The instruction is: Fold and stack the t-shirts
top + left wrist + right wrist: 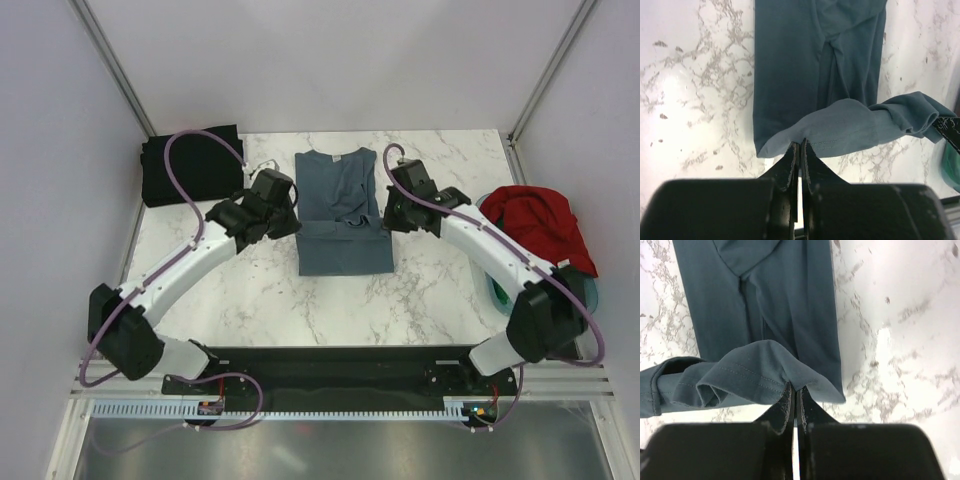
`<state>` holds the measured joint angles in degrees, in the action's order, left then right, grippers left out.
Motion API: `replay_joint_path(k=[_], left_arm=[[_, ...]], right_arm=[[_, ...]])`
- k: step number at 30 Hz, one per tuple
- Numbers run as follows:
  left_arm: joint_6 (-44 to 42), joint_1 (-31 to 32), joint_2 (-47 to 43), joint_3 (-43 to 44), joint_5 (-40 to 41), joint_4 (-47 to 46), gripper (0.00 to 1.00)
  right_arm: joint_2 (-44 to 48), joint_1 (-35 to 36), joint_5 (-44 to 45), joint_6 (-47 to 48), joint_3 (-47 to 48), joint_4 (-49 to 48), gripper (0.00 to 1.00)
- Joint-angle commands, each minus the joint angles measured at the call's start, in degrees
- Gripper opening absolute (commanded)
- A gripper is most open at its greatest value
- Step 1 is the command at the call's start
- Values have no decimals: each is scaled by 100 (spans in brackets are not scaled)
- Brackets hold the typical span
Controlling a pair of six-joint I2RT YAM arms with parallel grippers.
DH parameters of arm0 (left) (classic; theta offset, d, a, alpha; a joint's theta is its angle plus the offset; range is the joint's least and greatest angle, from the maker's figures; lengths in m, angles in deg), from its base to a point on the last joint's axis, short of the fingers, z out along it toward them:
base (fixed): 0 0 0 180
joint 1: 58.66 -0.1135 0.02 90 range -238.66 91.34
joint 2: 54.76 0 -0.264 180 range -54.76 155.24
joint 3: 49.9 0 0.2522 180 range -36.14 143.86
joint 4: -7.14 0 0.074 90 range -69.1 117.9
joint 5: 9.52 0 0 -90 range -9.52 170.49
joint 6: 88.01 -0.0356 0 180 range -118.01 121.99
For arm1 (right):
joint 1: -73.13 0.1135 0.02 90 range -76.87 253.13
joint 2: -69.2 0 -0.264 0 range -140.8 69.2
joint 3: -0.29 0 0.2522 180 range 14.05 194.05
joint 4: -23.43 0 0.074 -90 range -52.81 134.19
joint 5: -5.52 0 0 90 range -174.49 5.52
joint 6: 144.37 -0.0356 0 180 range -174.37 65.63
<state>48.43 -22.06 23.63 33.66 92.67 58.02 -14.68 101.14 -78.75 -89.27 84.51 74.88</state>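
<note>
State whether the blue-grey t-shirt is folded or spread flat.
Partly folded. The blue-grey t-shirt lies narrow, sleeves tucked in; left gripper and right gripper pinch its hem over its middle.

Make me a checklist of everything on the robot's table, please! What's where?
Surface: white marble table, no spills seen.
Job's things: blue-grey t-shirt partly folded mid-table, one stitched hem lifted; black t-shirt folded at the far left corner; red t-shirt heaped at the right.
Clutter: tub under the red t-shirt.
Grippers: left gripper and right gripper, fingers shut on the blue-grey hem.
Cables: purple cables run along both arms, one looping over the black t-shirt.
Surroundings: white walls, metal frame posts.
</note>
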Motion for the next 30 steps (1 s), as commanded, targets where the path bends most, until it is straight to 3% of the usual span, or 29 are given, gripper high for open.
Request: replay_joint_path(k=[1,18,19,21,22,24,25,27,28,30], left_arm=[[-706,-345,439,586,-365,-276,2],[-1426,-1356,3243,2291,-1393,-381,2],[-1427,-1392,3366,2371,-1577,-364,6],[-1401,-1550,3744,2686,-1815,-346,16],[-1453,-1611,3902,2888,-2086,-294,33],[-1479,-1822,4516,3832,-2246,284,46],[-1488,-1893,4779,4248,-2482,582,51],[-1549,-2042,5256,5414,-2563,1485,52],[-1593,-2060,5257,5630,-2520,1665,53],[-1681,-2060,4804,5546,-2292,1737,54]], right_arm=[[-593,-120,-46,554,600,-306,0],[-2825,-612,-468,756,2033,-465,0],[-2923,-656,-477,747,2181,-465,1],[-3247,-735,-477,625,2436,-351,18],[-3362,-849,-555,598,2821,-333,46],[-3775,-963,-695,545,3349,-124,73],[-3933,-1095,-810,545,4100,52,81],[-4320,-1210,-899,580,4904,779,82],[-4330,-1262,-934,624,5334,940,82],[-3893,-1272,-925,703,5164,942,82]])
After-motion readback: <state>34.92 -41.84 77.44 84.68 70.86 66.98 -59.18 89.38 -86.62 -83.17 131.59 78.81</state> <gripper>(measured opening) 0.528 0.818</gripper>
